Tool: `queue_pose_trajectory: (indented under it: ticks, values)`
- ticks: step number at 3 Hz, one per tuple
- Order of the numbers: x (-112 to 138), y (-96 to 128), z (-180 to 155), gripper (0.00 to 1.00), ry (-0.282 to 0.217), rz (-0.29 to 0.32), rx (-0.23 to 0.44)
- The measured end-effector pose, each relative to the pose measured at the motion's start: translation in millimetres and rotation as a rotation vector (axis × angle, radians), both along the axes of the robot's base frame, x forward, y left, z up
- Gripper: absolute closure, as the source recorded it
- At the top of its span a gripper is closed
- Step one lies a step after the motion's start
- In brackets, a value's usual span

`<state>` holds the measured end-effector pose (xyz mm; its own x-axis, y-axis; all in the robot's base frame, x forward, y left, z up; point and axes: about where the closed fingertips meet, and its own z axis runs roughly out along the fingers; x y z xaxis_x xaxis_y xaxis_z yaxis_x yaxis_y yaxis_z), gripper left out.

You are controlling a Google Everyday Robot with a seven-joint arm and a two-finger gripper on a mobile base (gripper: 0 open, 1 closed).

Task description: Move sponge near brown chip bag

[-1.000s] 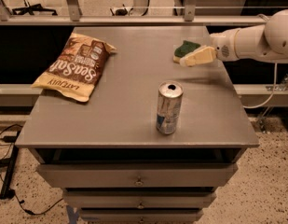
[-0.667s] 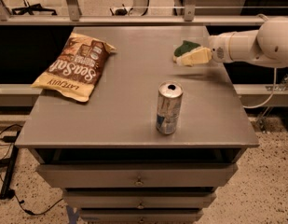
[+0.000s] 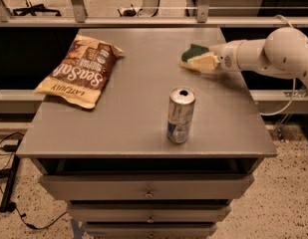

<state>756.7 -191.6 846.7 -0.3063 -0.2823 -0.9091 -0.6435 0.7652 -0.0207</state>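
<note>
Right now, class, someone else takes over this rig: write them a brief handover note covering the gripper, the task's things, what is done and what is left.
Gripper: at the table's back right, closing on the sponge, low over the tabletop.
Brown chip bag: lying flat at the back left, well apart from the sponge.
Silver can: upright, front centre.
Done: sponge reached.
Left: grasp the sponge, carry it left, passing behind the can, and set it down beside the bag.

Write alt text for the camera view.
The robot's gripper meets a small green-topped yellow sponge at the right rear of a grey table with drawers. A large brown crinkly "Sea Salt" chip bag lies at left rear; a silver drink can stands upright near the front.
</note>
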Motion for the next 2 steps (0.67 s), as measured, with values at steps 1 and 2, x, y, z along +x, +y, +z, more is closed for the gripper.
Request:
queue_pose_trajectory:
  ticks: [1, 2]
  values:
    - [-1, 2, 7, 0.73, -0.032, 0.015, -0.037]
    - [-4, 5, 19, 0.96, -0.072, 0.058, -0.084]
